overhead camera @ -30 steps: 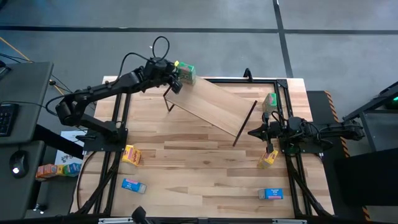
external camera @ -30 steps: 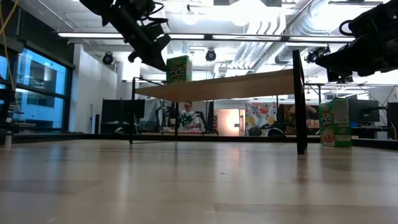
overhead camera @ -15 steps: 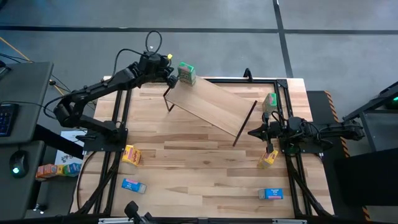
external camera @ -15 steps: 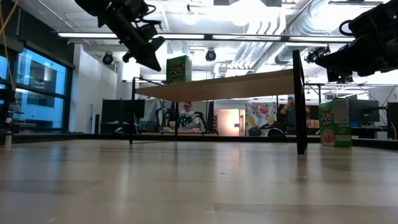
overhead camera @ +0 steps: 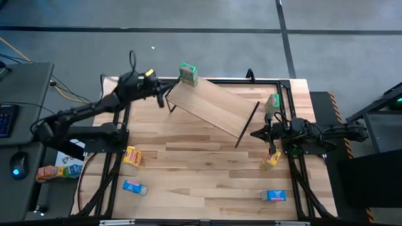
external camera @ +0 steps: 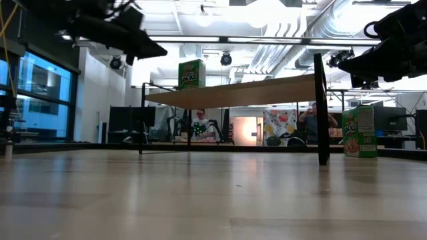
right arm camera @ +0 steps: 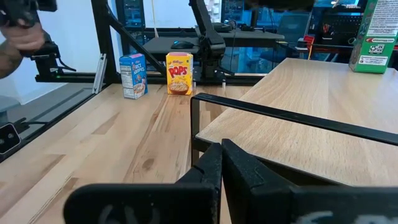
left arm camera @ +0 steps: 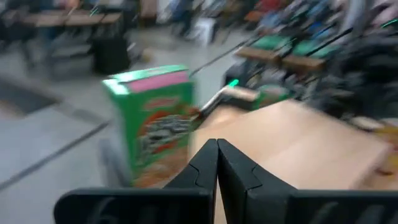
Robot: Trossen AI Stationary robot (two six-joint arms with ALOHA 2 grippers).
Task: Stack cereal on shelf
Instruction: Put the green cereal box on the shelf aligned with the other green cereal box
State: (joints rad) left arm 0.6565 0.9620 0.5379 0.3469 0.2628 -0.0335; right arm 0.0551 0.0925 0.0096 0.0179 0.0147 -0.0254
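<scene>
- Your left gripper hovers jaws closed, empty, beside the shelf's far-left corner, near the green cereal box.
- Your right gripper waits closed at the shelf's right end.

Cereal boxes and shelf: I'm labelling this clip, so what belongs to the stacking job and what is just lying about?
Job:
- green box on shelf
- second green box
- yellow boxes
- blue boxes

Lying about:
- colourful items off the table
- keyboard
</scene>
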